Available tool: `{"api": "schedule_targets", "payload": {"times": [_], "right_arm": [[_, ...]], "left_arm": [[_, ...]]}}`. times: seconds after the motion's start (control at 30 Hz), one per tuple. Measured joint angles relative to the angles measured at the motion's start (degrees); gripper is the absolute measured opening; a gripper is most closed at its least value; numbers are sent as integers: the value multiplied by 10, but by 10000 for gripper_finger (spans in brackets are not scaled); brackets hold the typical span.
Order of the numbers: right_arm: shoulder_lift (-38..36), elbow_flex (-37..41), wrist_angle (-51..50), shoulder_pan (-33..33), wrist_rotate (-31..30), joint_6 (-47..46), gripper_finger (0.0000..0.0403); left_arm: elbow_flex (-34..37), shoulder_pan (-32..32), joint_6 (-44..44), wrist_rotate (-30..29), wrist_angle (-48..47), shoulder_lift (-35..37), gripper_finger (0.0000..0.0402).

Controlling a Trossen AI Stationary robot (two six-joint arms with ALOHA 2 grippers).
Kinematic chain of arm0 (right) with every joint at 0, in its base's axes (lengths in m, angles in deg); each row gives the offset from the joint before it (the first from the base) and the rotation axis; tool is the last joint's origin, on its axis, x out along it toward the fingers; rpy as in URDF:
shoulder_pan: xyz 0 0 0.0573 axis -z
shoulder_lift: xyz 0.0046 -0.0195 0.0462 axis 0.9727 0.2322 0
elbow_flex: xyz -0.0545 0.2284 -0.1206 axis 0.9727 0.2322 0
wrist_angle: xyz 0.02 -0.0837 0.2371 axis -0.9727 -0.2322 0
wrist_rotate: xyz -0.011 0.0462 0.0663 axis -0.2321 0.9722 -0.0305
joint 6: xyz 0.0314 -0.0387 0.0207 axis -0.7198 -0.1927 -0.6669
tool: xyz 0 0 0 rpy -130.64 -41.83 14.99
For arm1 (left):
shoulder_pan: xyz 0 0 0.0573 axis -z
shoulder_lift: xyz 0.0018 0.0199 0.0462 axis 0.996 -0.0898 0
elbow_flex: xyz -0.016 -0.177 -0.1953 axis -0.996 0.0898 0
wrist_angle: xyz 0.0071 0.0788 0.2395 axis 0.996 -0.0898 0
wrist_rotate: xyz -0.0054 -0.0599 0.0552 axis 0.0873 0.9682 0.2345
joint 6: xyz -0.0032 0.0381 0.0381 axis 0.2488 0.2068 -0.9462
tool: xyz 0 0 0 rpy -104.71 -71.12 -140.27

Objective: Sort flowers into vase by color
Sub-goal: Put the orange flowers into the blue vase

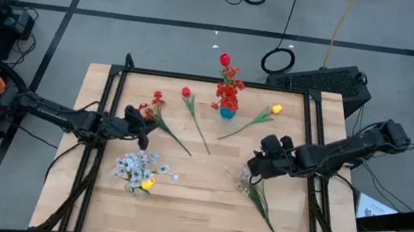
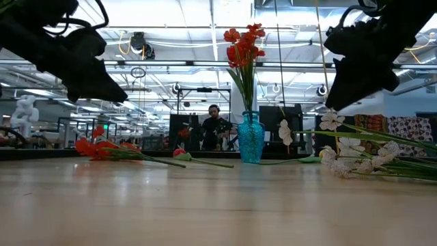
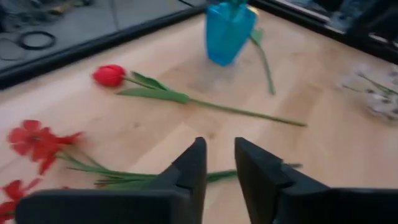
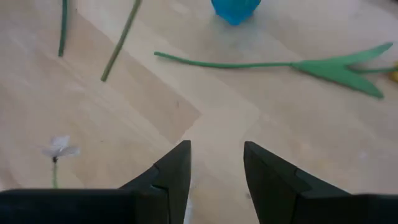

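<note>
A teal vase (image 1: 227, 113) (image 2: 250, 140) stands near the table's far edge with red flowers (image 1: 229, 87) in it. On the table lie a red bud (image 1: 186, 93) (image 3: 109, 75), a red spray (image 1: 153, 105) (image 3: 34, 140), a yellow bud (image 1: 276, 109), a white spray (image 1: 245, 181) (image 2: 355, 162), and a white cluster with a yellow bud (image 1: 139, 171). My left gripper (image 1: 152, 123) (image 3: 220, 152) is open and hovers over the red spray's stem. My right gripper (image 1: 250, 167) (image 4: 216, 155) is open above the white spray. No clear vase shows plainly.
A black frame rail (image 1: 211, 79) runs round the wooden table top. Bare wood (image 1: 203, 211) lies along the near edge between the two white bunches. Beyond the table a person (image 2: 214, 126) shows in the low view, and cables lie on the floor.
</note>
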Motion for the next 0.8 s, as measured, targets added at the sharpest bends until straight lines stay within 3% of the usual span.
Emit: {"api": "schedule_targets", "payload": {"times": [0.2, 0.3, 0.53, 0.8], "right_arm": [[-4, 3, -46, 27, 8, 30, 139], [-14, 30, -41, 44, 22, 49, 139], [-92, 128, 92, 76, 72, 133, 139], [-156, 148, 107, 110, 78, 193, 139]], "left_arm": [[0, 0, 26, -79, 36, -35, 177], [0, 0, 28, -82, 68, -51, 201], [-26, 0, 32, -77, 149, -124, 205], [-150, -16, 107, -94, 115, -287, 205]]}}
